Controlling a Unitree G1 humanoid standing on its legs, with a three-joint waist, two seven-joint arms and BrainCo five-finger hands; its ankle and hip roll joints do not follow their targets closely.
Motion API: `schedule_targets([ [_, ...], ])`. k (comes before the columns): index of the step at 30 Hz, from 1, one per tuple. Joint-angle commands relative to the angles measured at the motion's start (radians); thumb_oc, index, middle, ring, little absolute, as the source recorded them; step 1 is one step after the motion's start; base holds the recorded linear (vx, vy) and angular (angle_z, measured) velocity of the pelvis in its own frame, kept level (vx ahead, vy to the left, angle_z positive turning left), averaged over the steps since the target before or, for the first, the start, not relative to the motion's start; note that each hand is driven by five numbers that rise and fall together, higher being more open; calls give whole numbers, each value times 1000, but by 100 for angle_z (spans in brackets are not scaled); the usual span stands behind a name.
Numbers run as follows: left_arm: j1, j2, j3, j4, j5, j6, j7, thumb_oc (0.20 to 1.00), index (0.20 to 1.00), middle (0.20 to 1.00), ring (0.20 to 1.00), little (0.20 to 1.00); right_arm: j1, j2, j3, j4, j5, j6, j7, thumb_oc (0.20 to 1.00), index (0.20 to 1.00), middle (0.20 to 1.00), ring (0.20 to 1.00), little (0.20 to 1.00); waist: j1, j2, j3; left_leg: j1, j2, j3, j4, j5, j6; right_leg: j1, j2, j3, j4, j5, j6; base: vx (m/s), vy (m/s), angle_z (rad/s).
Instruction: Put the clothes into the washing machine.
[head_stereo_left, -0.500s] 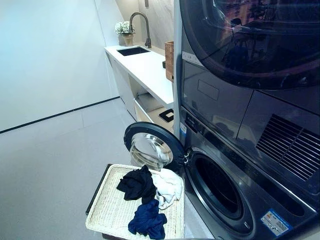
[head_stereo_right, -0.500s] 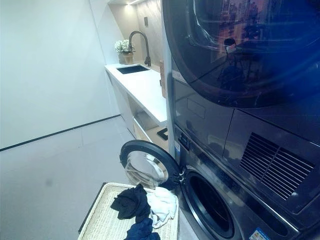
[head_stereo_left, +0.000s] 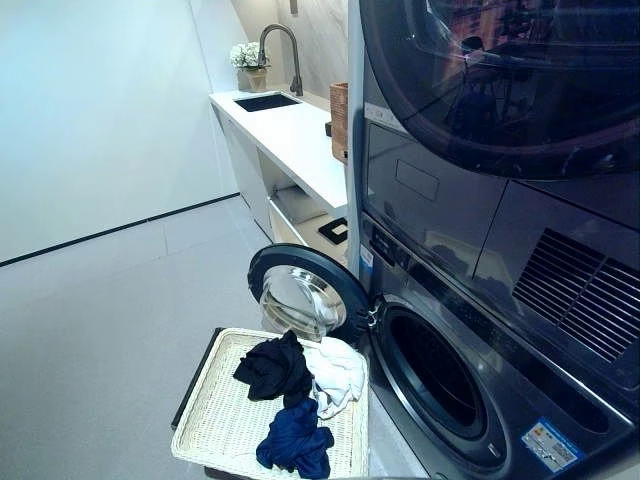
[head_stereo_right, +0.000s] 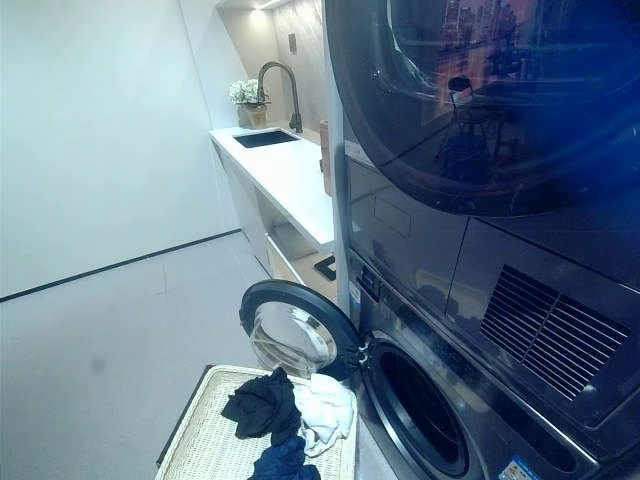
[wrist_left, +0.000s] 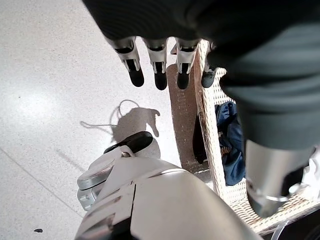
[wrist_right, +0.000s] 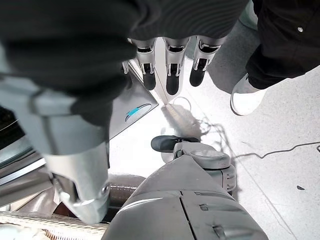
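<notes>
hanging at its sides, left hand (wrist_left: 160, 60) and right hand (wrist_right: 172, 62) show relaxed, empty fingers; clothes (head_stereo_left: 295, 385) lie in the wicker basket (head_stereo_left: 215, 420) beside the washing machine (head_stereo_left: 440, 385), door (head_stereo_left: 305, 295) open. reaching down for a garment seems next.

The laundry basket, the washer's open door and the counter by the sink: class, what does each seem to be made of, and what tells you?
Laundry basket: pale woven wicker or rattan, judging by the plaited weave; possibly a plastic imitation.
Washer door: dark glossy frame, probably plastic, around a shiny mirror-like inner bowl, glass or metal.
Counter: smooth white slab, likely stone or solid surface; faintly glossy.
</notes>
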Motion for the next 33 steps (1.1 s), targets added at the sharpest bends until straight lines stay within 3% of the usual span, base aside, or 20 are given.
schedule_targets([
  [1, -83, 0, 14, 51, -17, -6, -1, 1000, 1000, 1000, 1000, 1000, -80, 14, 7, 74, 21, -8, -12, 1000, 1000, 1000, 1000, 1000, 24, -37, 48, 4, -73, 13, 7, -51, 62, 48, -20, -8, 11, -66, 41, 0, 0, 0],
  [33, -92, 1, 16, 36, -28, -13, 30, 1000, 1000, 1000, 1000, 1000, -86, 5, 8, 69, 16, -4, -4, 1000, 1000, 1000, 1000, 1000, 24, -36, 66, -1, -72, 10, 7, -48, 62, 43, -17, -6, 11, -66, 40, 1, 0, 0],
])
